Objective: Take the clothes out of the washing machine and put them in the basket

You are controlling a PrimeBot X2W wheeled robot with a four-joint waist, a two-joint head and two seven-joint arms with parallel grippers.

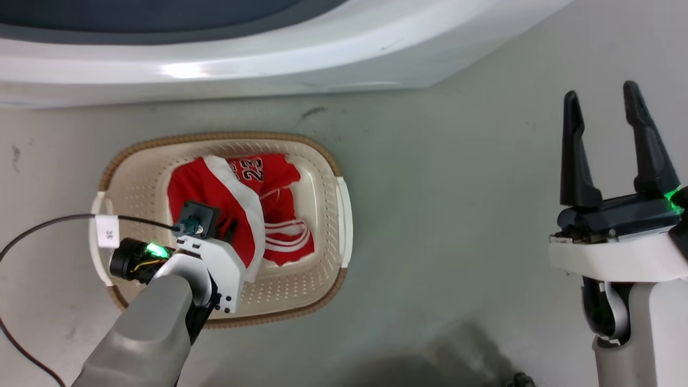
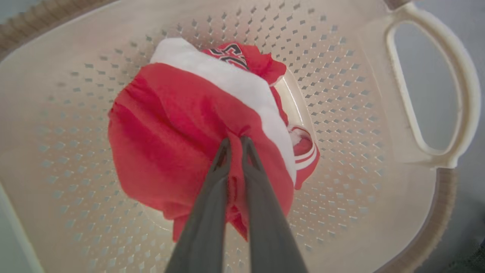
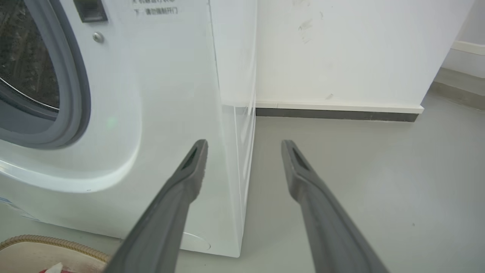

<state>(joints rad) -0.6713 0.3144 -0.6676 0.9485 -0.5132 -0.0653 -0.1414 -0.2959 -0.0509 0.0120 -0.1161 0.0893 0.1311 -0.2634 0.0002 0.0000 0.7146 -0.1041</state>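
- Left gripper (image 2: 235, 141), centre of the left wrist frame: 2 fingers pinched on a fold of the red clothes (image 2: 170, 144).
- Clothes are piled inside the basket (image 1: 137, 188), centre left of the head frame; "23" print is seen.
- Washing machine (image 1: 215, 70) is seen along the top edge.
- Right gripper (image 1: 600, 92), right edge: fingers spread above the floor (image 1: 457, 215).

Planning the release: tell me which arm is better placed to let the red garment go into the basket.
Left. The left hand is shut on the red garment inside the basket. The right hand is open and empty, off to the side near the washing machine.
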